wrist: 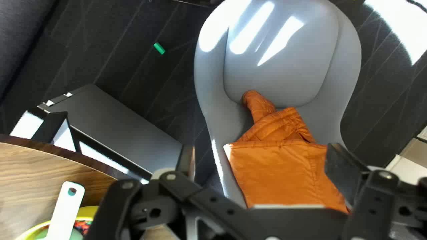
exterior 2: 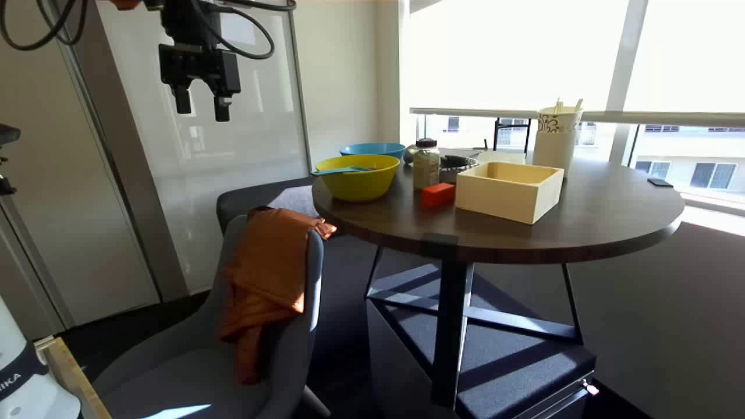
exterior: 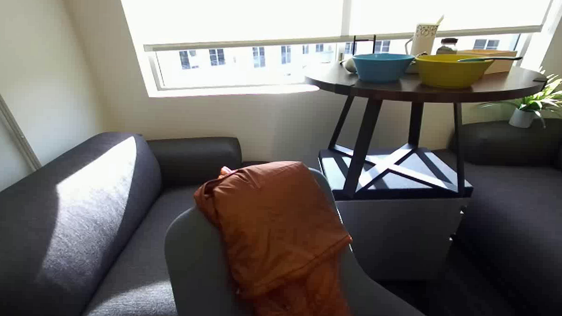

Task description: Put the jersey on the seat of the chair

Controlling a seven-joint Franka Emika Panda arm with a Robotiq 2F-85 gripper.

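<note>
The black, two-fingered gripper [exterior 2: 202,106], jaws well apart & holding nothing, hung above the rust-orange, wrinkled, slightly shiny fabric jersey [exterior 2: 265,262], which lay draped over the broad, rounded backrest [exterior: 195,262] of the grey upholstered chair [exterior 2: 174,366], its lower end at the rear edge of the seat [wrist: 287,76]. The jersey's long axis ran down the backrest twd. the seat, approx. perp. to the line betw. the fingers [wrist: 343,170] (wrist view); a descent, then a pull seatward, was prob. called for.
</note>
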